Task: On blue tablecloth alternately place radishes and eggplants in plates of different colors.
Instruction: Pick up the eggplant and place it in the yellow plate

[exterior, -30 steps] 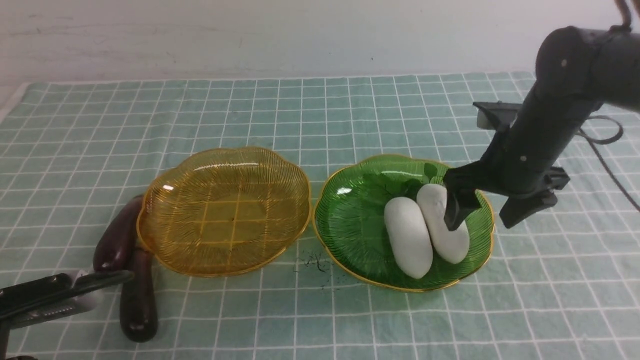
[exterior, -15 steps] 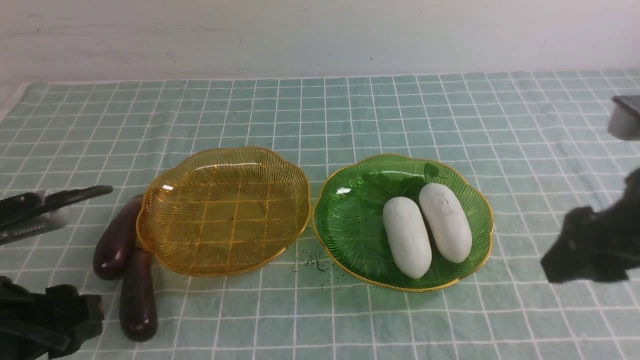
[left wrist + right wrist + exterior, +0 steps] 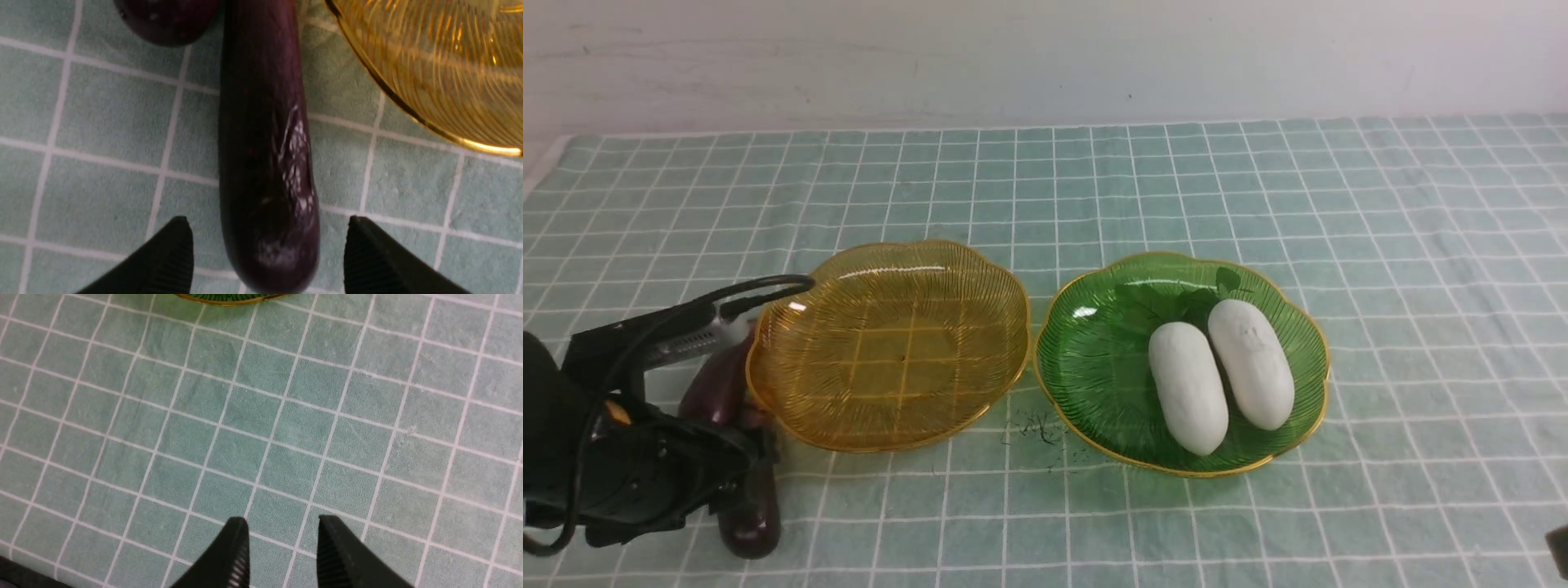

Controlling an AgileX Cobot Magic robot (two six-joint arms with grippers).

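Left claw (image 3: 265, 222) spread, empty, astride slim glossy dark-purple eggplant (image 3: 265, 143); long axis 12-to-6, crosswise to the jaws' closing line. Eggplant rests on teal checked cloth (image 3: 102, 122), at amber ribbed plate's (image 3: 429, 61) 7 o'clock.

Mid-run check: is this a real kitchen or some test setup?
Probably a staged tabletop test setup, not a kitchen: a blue tablecloth against a bare white wall, holding an amber plate, a green plate, and toy-looking radishes and eggplants.

The right gripper (image 3: 282, 526) has pulled back from the green plate (image 3: 1094, 392), its jaws narrowed, while the left gripper (image 3: 265, 228) has swung in, jaws spread wide, astride the nearer eggplant (image 3: 261, 143).
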